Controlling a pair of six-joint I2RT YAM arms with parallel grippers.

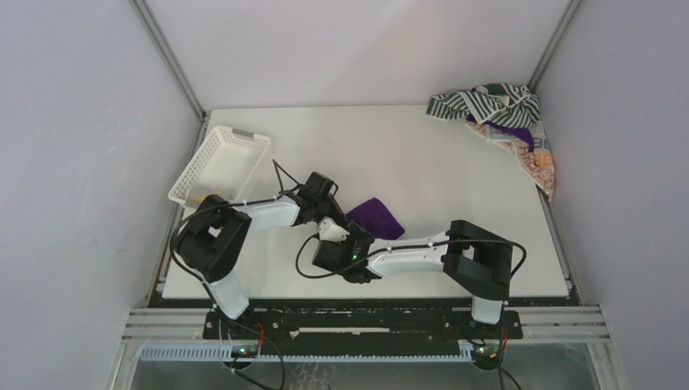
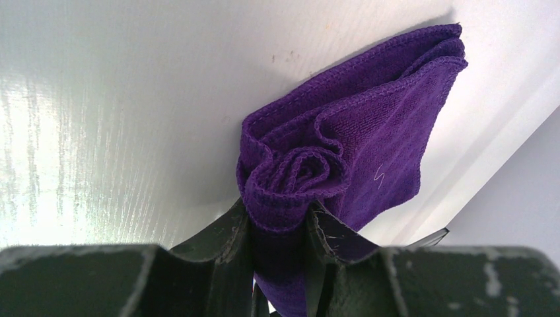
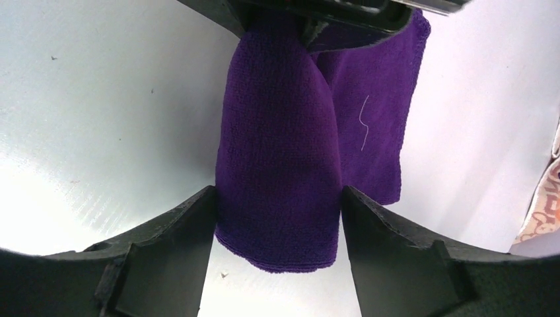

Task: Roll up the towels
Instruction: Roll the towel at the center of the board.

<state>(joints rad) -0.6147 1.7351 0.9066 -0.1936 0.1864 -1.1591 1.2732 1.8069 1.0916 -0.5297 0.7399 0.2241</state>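
A purple towel lies on the white table between the two arms, one edge wound into a tight roll. My left gripper is shut on the coiled end of that roll, and the flat, unrolled part spreads beyond it. My right gripper comes from the opposite end and is closing on the roll, both fingers at its sides. In the right wrist view the left gripper shows at the top edge. In the top view the left gripper and the right gripper meet at the towel.
A white lattice basket sits at the table's far left. A heap at the far right corner holds a green-and-white striped towel, an orange patterned towel and some purple cloth. The orange patterned towel also shows at the right wrist view's edge.
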